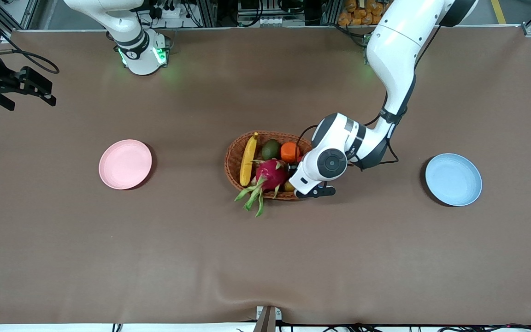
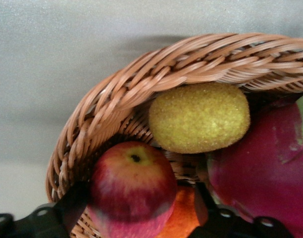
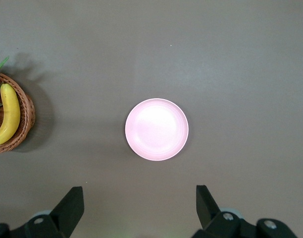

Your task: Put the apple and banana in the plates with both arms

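The red apple (image 2: 131,191) lies in the wicker basket (image 1: 233,157), hidden under the left hand in the front view. My left gripper (image 2: 139,201) is down in the basket with its jaws on either side of the apple. One finger (image 2: 72,203) touches the apple, the other (image 2: 203,201) stands a little apart, so it is open. The banana (image 1: 248,159) lies along the basket's rim toward the right arm's end. The pink plate (image 1: 125,164) and the blue plate (image 1: 453,179) hold nothing. My right gripper (image 1: 39,90) hangs open in the air over the right arm's end of the table, and its wrist view looks down on the pink plate (image 3: 157,129).
The basket also holds a magenta dragon fruit (image 1: 271,174), an orange fruit (image 1: 289,152), a dark green fruit (image 1: 271,149) and a rough yellow fruit (image 2: 198,116) against the rim, all crowding the apple. Brown cloth covers the table.
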Controlling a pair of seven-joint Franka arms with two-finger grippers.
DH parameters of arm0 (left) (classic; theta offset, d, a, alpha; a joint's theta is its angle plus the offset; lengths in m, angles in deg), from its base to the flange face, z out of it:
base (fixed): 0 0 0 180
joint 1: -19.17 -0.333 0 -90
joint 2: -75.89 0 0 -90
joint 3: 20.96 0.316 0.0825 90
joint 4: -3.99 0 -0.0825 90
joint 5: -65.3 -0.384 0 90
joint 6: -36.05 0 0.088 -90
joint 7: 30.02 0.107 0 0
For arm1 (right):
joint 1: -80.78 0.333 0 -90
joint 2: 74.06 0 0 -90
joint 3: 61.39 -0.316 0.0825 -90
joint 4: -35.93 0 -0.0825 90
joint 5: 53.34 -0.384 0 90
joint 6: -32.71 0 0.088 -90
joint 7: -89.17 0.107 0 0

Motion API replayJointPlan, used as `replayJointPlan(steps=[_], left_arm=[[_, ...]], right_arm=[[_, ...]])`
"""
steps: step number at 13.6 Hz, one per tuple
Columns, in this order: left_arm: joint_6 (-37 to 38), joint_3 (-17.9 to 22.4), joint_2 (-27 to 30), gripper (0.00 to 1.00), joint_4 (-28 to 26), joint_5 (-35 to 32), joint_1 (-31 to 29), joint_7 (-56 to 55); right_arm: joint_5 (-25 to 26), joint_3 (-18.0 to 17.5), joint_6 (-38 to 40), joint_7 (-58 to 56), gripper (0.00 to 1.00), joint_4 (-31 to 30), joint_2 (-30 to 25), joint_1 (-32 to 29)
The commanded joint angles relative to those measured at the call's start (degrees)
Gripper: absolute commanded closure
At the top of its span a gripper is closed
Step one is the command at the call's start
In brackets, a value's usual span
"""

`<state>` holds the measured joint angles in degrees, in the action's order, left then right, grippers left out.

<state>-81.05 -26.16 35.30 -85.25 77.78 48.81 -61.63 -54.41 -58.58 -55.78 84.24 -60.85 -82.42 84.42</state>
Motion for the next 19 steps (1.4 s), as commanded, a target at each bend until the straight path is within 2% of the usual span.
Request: replayJointPlan(steps=[1,3,5,8,11,13,17,19], left_arm=[[1.3,0.0,1.4,0.48,-0.1,0.4,-0.2,-1.2],[5.4,0.5,3.5,0.68,0.7,0.4,-0.9,-1.9],[9.8,0.5,5.2,0.74,2.0,0.3,-2.2,-1.7],[16.5,0.5,7.5,0.74,5.2,0.1,-4.6,-1.1],[18.6,0.5,10.6,0.73,5.1,-1.3,-8.5,2.4],[20.8,0.5,12.4,0.73,4.9,-6.7,-12.3,9.5],[22.0,0.6,14.6,0.72,2.1,-8.3,-21.8,23.3],[21.9,0.4,15.0,0.71,0.9,-11.9,-26.5,29.1]], right_arm=[[-0.6,0.4,1.0,-0.6,0.00,2.2,1.4,0.4],[-0.6,0.4,1.1,-0.6,0.00,2.7,1.6,0.4],[-0.6,0.4,1.1,-0.6,0.00,2.7,1.7,0.4],[-0.6,0.3,1.1,-0.6,0.00,2.7,1.7,0.5],[-0.8,0.3,1.1,-0.6,0.00,2.7,1.7,0.5],[-0.8,0.3,1.1,-0.6,0.00,2.7,2.0,0.5],[-0.8,0.3,1.1,-0.3,0.00,2.7,2.0,1.6],[-0.8,0.3,1.1,-0.3,0.00,2.7,2.0,1.9]])
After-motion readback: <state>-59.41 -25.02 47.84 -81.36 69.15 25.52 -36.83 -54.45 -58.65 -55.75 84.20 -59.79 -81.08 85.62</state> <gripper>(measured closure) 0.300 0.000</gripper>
